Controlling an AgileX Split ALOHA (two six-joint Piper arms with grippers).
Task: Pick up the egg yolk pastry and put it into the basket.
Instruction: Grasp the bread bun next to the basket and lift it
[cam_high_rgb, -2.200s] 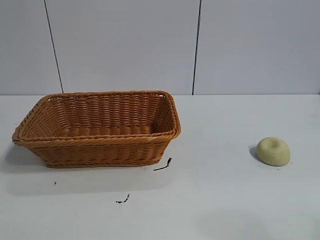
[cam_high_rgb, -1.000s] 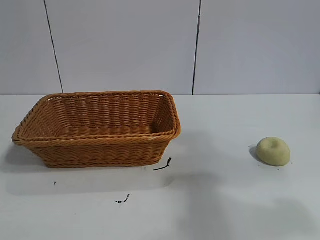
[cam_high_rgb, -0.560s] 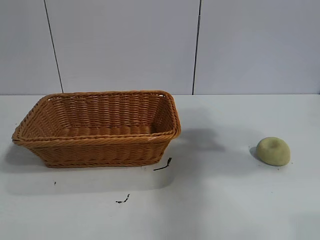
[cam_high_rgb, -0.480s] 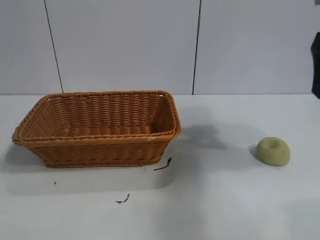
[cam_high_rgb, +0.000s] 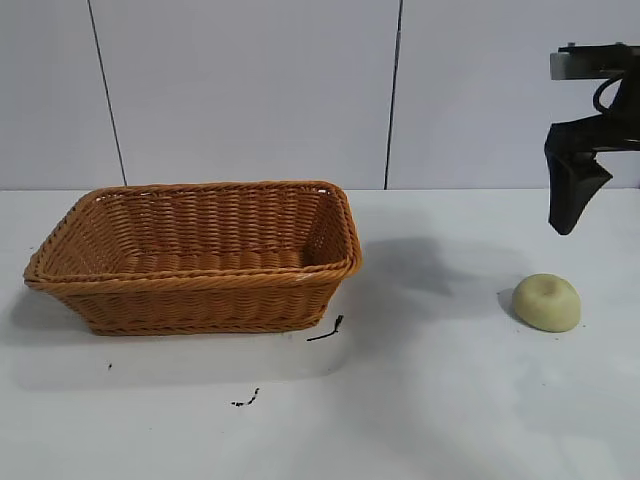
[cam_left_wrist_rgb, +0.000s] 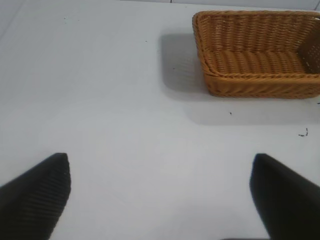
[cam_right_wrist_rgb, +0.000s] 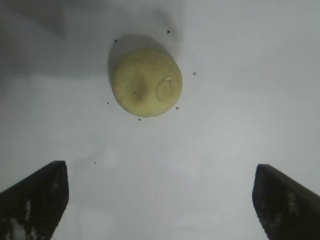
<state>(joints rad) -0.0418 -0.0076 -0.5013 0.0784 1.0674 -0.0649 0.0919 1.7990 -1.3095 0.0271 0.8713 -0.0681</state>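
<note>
The egg yolk pastry (cam_high_rgb: 546, 302) sits on the white table (cam_high_rgb: 450, 400), dimple upward, well apart from everything else and touched by nothing. A few dark specks dot the table just around the pastry in the right wrist view (cam_right_wrist_rgb: 146, 82). Above the pastry and slightly toward the near table edge hangs the right end effector (cam_high_rgb: 575, 205), pointing down, clear of the pastry; in its wrist view the dark fingers (cam_right_wrist_rgb: 35, 200) stand wide apart and hold nothing. Far from the pastry, on the opposite side of the table, stands the basket (cam_high_rgb: 195, 255), upright. In front of the basket, one near its right corner, lie two small black scraps (cam_high_rgb: 327, 330). The left end effector (cam_left_wrist_rgb: 160, 200) hovers over bare table on the basket's far side from the pastry, spread wide and empty.
</note>
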